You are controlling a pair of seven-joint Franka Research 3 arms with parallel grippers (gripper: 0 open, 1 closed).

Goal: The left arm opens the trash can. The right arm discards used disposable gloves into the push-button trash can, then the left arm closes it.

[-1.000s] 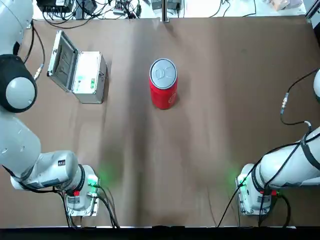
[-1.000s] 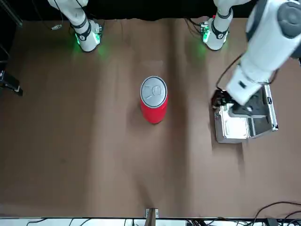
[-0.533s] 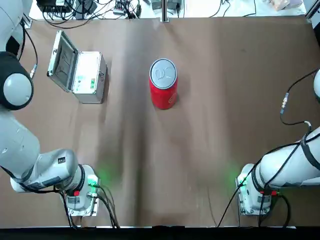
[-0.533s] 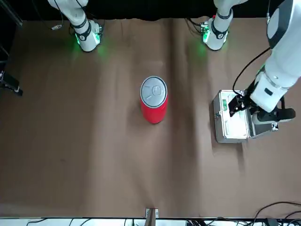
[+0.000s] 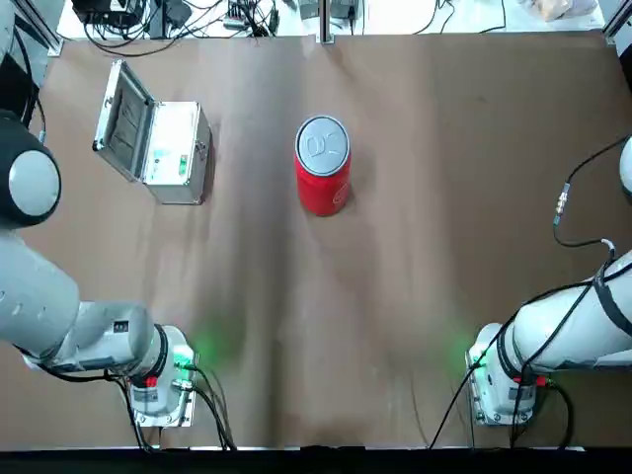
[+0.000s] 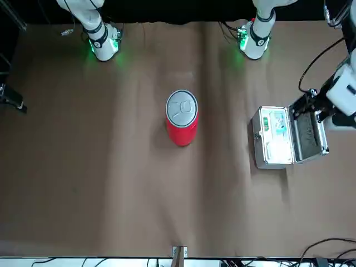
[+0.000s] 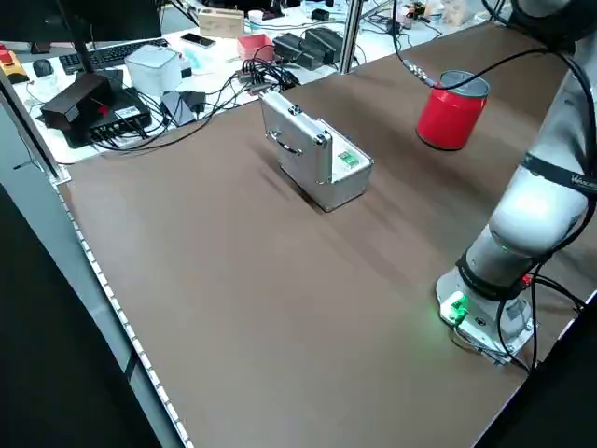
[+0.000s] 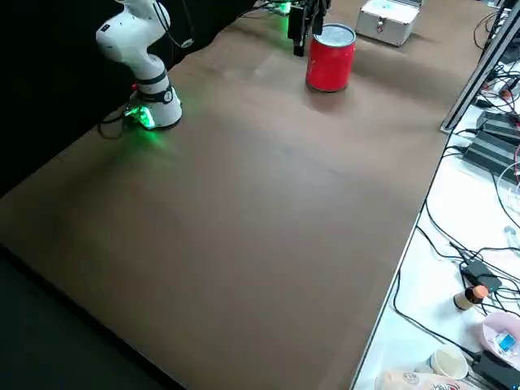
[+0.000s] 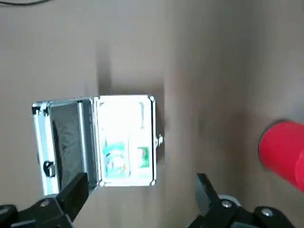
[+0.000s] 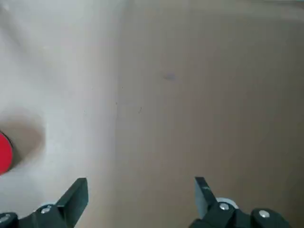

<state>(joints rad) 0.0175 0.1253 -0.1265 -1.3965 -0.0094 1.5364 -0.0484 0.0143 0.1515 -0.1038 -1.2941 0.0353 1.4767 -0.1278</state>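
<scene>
The red trash can (image 5: pixel 322 188) with its round silver lid (image 5: pixel 322 145) down stands upright mid-table, also in the front view (image 6: pixel 182 132) and at the edge of both wrist views (image 9: pixel 283 153) (image 10: pixel 3 153). My left gripper (image 9: pixel 140 194) is open and empty, hovering high over the silver case; in the front view the left gripper (image 6: pixel 307 104) sits by the case's raised lid. The right gripper (image 10: pixel 140 190) is also open and empty, high over bare table to one side of the can. The used disposable gloves are out of view.
A silver case (image 5: pixel 176 148) lies open at the table's far left, with white and green contents I cannot identify (image 6: pixel 276 136). Arm bases with green lights stand at the near corners (image 5: pixel 158 380) (image 5: pixel 504 387). Cables and electronics (image 7: pixel 103 98) lie beyond the table edges.
The left arm has swung outward, away from above the case towards the robot's left table edge, uncovering the open case. The can and the right arm have not moved.
</scene>
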